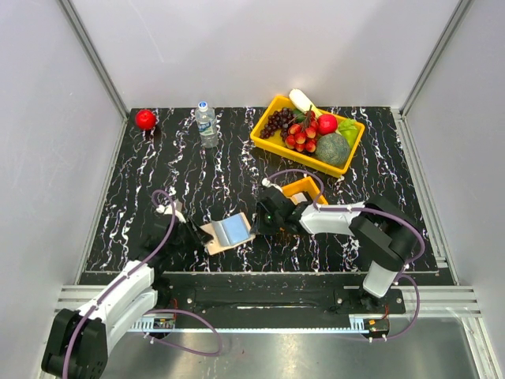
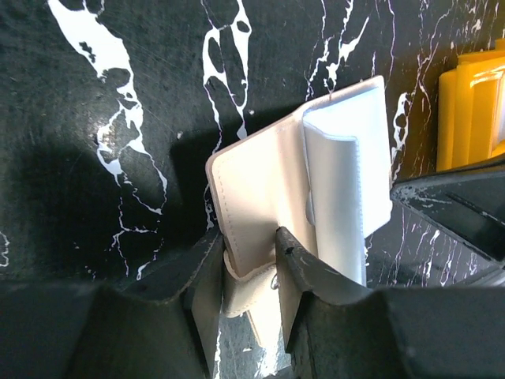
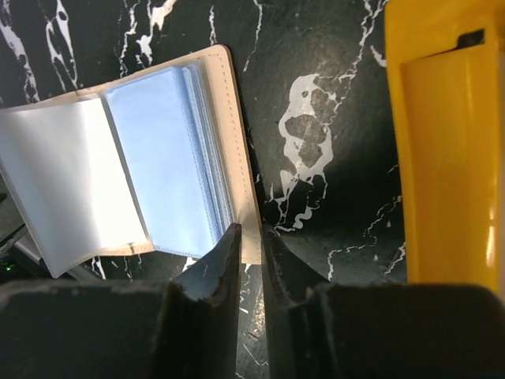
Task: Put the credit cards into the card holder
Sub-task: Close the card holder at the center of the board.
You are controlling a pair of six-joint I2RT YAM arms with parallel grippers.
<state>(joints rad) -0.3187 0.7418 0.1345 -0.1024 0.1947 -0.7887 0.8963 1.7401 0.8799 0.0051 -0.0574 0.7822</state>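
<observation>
The tan card holder lies open on the black marbled table between my two grippers, with its bluish clear sleeves facing up. My left gripper is part open around the holder's near cover, which buckles between the fingers. My right gripper is shut on the thin tan edge of the other cover, beside the sleeves. In the top view the left gripper is at the holder's left side and the right gripper at its right. The credit cards are not clearly in view.
A small orange tray sits just behind my right gripper and shows again as the tray to the right of its fingers. A yellow basket of fruit stands at the back right. At the back left are a water bottle and a red apple.
</observation>
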